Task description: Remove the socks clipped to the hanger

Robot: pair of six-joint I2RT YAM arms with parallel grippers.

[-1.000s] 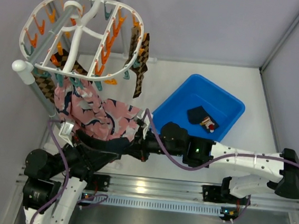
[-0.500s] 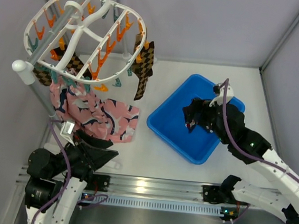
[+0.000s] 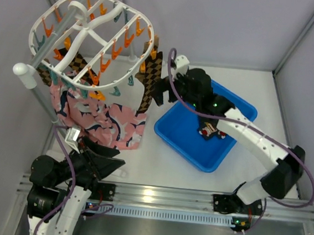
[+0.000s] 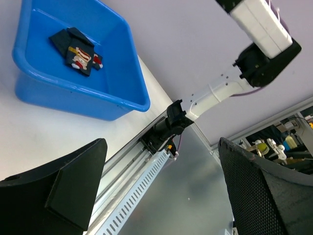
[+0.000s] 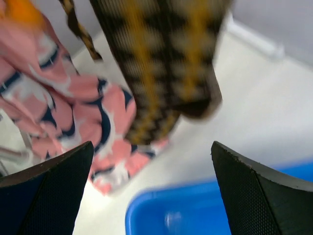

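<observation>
The white oval hanger (image 3: pixel 93 33) hangs at the upper left with orange and teal clips. A brown-and-black checkered sock (image 3: pixel 150 75) (image 5: pixel 161 63) dangles from its right rim, and another checkered one (image 3: pixel 76 65) shows under the left side. A pink patterned cloth hangs low beneath it. My right gripper (image 3: pixel 162 91) (image 5: pixel 151 191) is open just right of the dangling checkered sock, with nothing between its fingers. My left gripper (image 3: pixel 108 157) (image 4: pixel 161 196) is open and empty near its base. A dark navy sock (image 3: pixel 211 128) (image 4: pixel 78 49) lies in the blue bin.
The blue bin (image 3: pixel 172 133) (image 4: pixel 122 93) (image 5: pixel 195 210) stands right of centre under the right arm. A grey pole (image 3: pixel 53 35) with a white knob (image 3: pixel 21 71) carries the hanger. Enclosure walls close in on the left and back.
The right arm has swung from over the blue bin up and left to the hanging checkered sock, jaws open. The hanger has swayed a little to the right. The left arm stays put.
</observation>
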